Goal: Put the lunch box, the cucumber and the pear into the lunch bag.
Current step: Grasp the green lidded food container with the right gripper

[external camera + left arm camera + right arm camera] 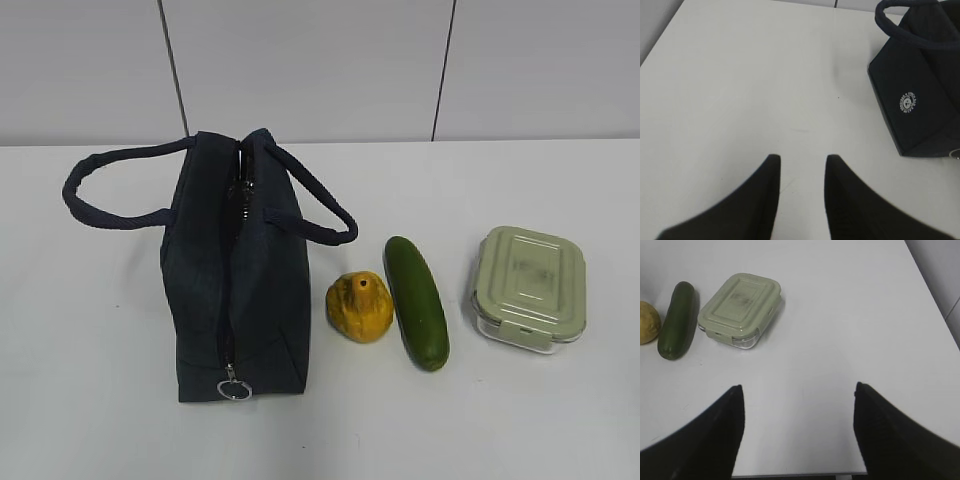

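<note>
Left gripper (801, 170): jaws part-open over bare table (740, 90), holding nothing.
Right gripper (799, 405): jaws spread wide, empty.
Zipper ring (234, 389): sits at the lunch bag's near end; the zip looks undone, with a narrow gap between the bag's sides.
Lunch bag (235, 275): upright, left of the pear (360, 307), cucumber (416, 301) and lunch box (528, 287), lined up rightward; soft sides may tip.
Views: only the left wrist view shows the logo (908, 103); only the exterior view shows the zip.

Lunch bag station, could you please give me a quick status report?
Both grippers open, empty. Lunch bag unzipped; pear, cucumber, lunch box outside. Nothing obstructing.
</note>
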